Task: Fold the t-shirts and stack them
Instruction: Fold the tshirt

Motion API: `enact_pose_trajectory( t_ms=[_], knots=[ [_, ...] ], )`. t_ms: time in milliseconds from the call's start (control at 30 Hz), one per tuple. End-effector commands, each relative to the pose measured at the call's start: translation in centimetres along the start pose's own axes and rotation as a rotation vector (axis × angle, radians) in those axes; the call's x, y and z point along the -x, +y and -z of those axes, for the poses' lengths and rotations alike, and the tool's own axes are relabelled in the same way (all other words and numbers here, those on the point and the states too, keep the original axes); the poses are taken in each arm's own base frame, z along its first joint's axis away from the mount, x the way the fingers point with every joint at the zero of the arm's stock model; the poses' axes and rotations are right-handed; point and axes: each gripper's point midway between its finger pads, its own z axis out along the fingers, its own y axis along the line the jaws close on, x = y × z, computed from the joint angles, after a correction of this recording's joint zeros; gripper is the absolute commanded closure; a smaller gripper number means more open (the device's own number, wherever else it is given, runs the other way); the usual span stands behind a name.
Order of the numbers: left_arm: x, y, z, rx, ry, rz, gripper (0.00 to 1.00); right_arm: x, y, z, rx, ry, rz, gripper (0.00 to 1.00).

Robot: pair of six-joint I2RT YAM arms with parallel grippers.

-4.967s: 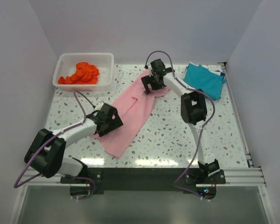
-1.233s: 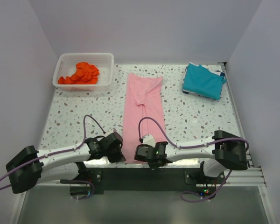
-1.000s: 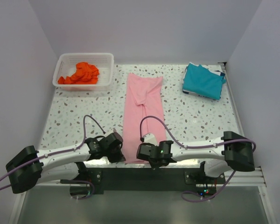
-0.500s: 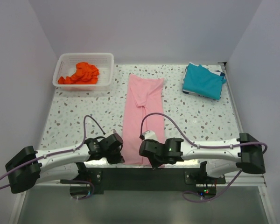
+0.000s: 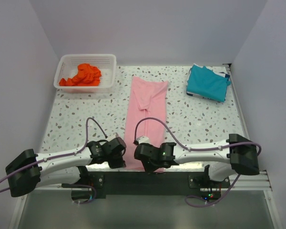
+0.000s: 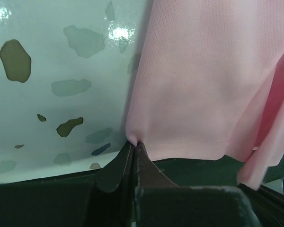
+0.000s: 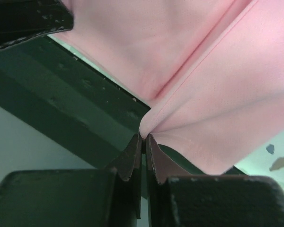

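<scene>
A light pink t-shirt [image 5: 145, 102] lies as a long narrow strip from the far middle of the table to its near edge. My left gripper [image 5: 119, 157] is shut on the near left corner of the shirt, and the left wrist view shows the pink hem [image 6: 189, 94] pinched at the tips [image 6: 134, 143]. My right gripper [image 5: 150, 162] is shut on a fold of the near hem [image 7: 203, 80], just over the table's dark front edge [image 7: 144, 137]. A folded teal blue t-shirt [image 5: 209, 82] rests at the back right. An orange-red t-shirt [image 5: 83, 75] lies crumpled in the basket.
The white mesh basket [image 5: 109, 64] stands at the back left corner. The speckled table [image 5: 81, 114] is walled on three sides. Both arms lie low along the near edge, their cables looping over the tabletop, with the black front rail [image 5: 133, 179] right in front of them.
My right gripper has come from the back of the table to the near edge and closed on the pink hem. The left gripper has also moved to the near edge and shut on the shirt.
</scene>
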Motion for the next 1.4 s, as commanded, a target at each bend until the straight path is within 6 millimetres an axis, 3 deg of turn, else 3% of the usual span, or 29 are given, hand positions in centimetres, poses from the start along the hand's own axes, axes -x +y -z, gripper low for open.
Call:
enact_pose_trajectory(
  t_ms=[0,133,200,233,333,467,500,600,633,700,733,833,933,1100,1267,1367],
  knots=[
    [-0.1,1.8,0.2,0.075,-0.010,-0.019,1.00,1.6,2.1,-1.3,0.047,-0.043,0.004,1.00],
    [0.0,1.9,0.2,0.076,-0.013,-0.018,1.00,1.2,1.3,-2.8,-0.027,-0.014,0.010,0.84],
    [0.0,1.9,0.2,0.076,-0.013,-0.019,1.00,1.4,2.1,-2.5,0.014,-0.015,0.012,0.63],
    [0.0,1.9,0.2,0.076,-0.013,-0.019,1.00,1.5,2.5,-2.2,0.040,-0.019,0.027,0.40],
    [-0.1,2.0,0.0,0.076,-0.012,-0.016,1.00,2.4,4.2,-0.4,0.145,-0.057,0.073,0.19],
    [0.0,1.8,-0.1,0.067,-0.015,-0.020,1.00,2.8,4.5,2.7,0.215,-0.091,0.089,0.12],
    [0.0,1.8,-0.1,0.069,-0.015,-0.022,1.00,2.7,4.2,3.3,0.213,-0.095,0.078,0.01],
    [-0.1,1.9,-0.2,0.072,-0.014,-0.024,1.00,2.2,0.8,4.8,0.104,-0.122,0.003,0.01],
    [-0.1,1.9,-0.2,0.070,-0.013,-0.023,1.00,1.0,-1.3,4.8,0.025,-0.100,-0.017,0.01],
    [-0.2,2.0,-0.3,0.069,-0.010,-0.023,1.00,1.2,-3.8,5.6,-0.068,-0.163,-0.130,0.01],
    [-0.2,2.0,-0.3,0.070,-0.008,-0.023,1.00,0.1,-5.9,5.4,-0.139,-0.146,-0.157,0.01],
    [-0.2,2.0,-0.3,0.070,-0.007,-0.022,1.00,-1.7,-8.4,5.2,-0.204,-0.124,-0.272,0.02],
    [-0.2,2.0,-0.3,0.069,-0.009,-0.023,1.00,-3.6,-9.5,4.2,-0.217,-0.086,-0.364,0.17],
    [-0.2,2.0,-0.3,0.069,-0.009,-0.023,1.00,-4.7,-9.1,2.5,-0.161,-0.059,-0.422,0.37],
    [-0.3,2.2,-0.3,0.073,-0.007,-0.022,1.00,-3.7,-8.7,1.5,-0.135,-0.104,-0.442,0.39],
    [-0.3,2.2,-0.3,0.071,-0.006,-0.019,1.00,-3.0,-8.7,1.8,-0.140,-0.128,-0.444,0.38]
  ],
)
